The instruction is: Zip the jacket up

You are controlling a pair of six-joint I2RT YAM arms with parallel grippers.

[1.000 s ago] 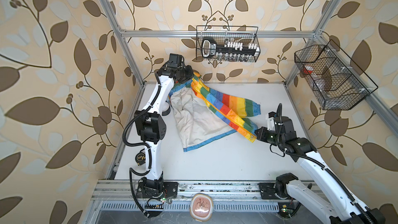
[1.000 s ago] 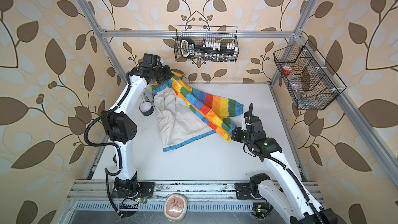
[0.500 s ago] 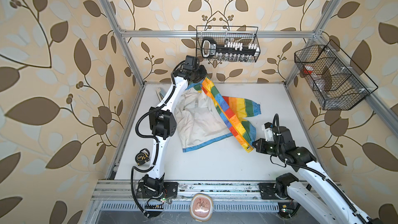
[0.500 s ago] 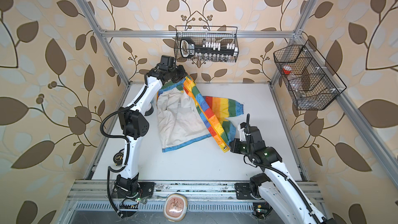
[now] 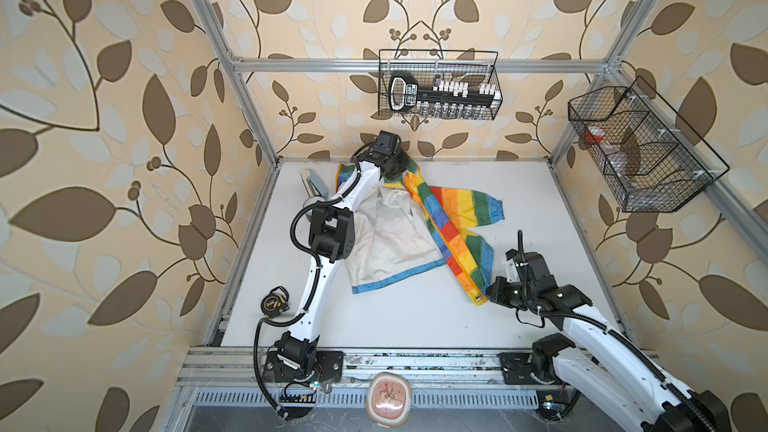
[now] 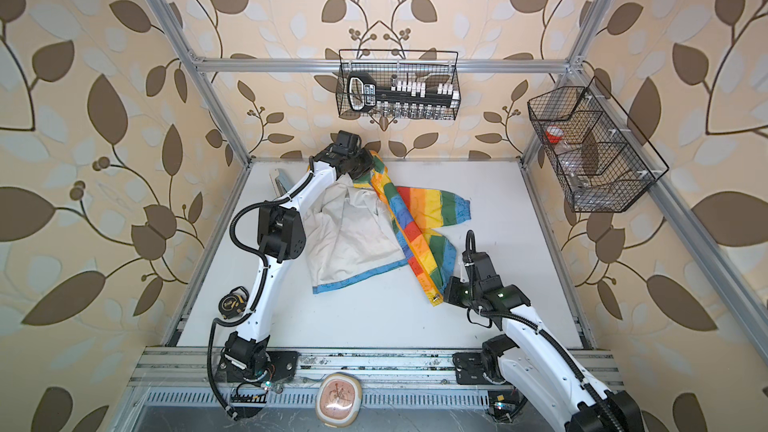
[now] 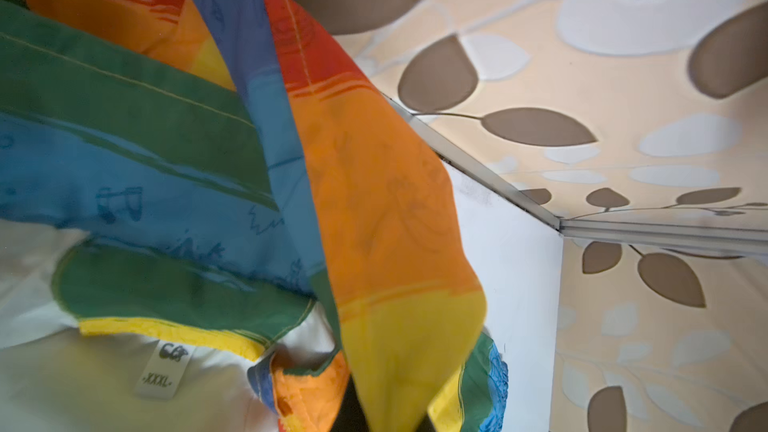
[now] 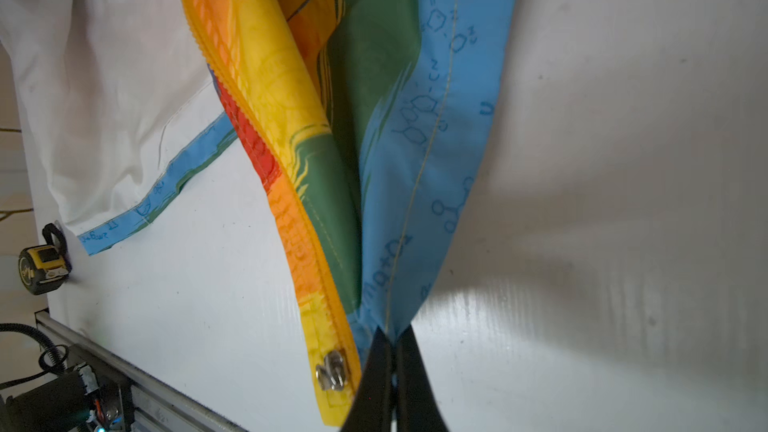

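Across the white table [image 5: 415,326] the thin rainbow-block jacket with white lining [image 5: 390,243] lies open. The left gripper [image 5: 398,167] is clamped on its collar end, and the right gripper [image 8: 392,344] is pinched on the blue hem [image 8: 415,201] beside the metal zipper slider [image 8: 330,369]. I'd hold that edge taut, gently, then lay it flat.

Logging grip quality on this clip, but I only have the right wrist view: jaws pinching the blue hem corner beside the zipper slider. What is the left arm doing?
Observer: The left gripper is shut on the jacket at its collar end, near the back wall.
Operator: Is the front edge stretched between the arms?
Observer: In both top views it runs as a fairly straight band down to the right gripper.
Operator: And the rest of the jacket?
Observer: It lies lining-up on the table, partly hidden under the left arm.
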